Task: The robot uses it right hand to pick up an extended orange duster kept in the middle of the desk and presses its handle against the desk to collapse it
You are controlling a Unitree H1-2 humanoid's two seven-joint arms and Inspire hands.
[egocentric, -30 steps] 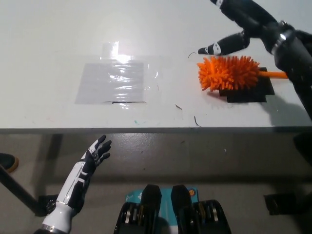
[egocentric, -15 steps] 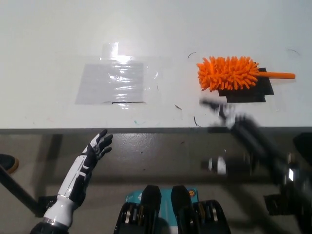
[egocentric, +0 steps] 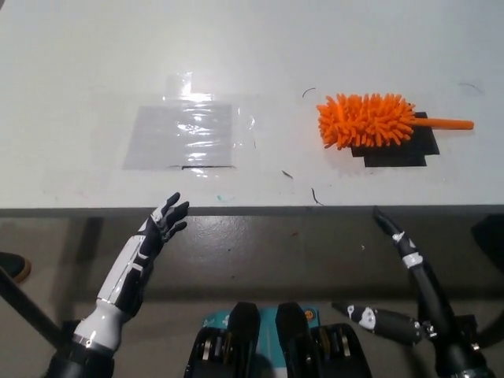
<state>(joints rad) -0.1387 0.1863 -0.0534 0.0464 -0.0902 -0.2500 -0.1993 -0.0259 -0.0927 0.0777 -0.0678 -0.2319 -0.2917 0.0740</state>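
An orange duster [egocentric: 366,120] lies on the white desk [egocentric: 260,47] at the right, its fluffy head over a black patch [egocentric: 398,148] and its thin orange handle [egocentric: 445,123] pointing right. My black right hand [egocentric: 405,276] hangs below the desk's front edge at the lower right, fingers spread, holding nothing and well apart from the duster. My white left hand [egocentric: 161,228] rests open at the lower left, just under the desk edge.
A clear plastic sheet [egocentric: 185,134] is taped flat on the desk left of the middle. The desk's front edge [egocentric: 236,210] runs across the picture, with grey floor below it.
My right hand has dropped from above the duster down past the desk's front edge to the lower right. The duster stays where it was. The left hand has risen slightly.
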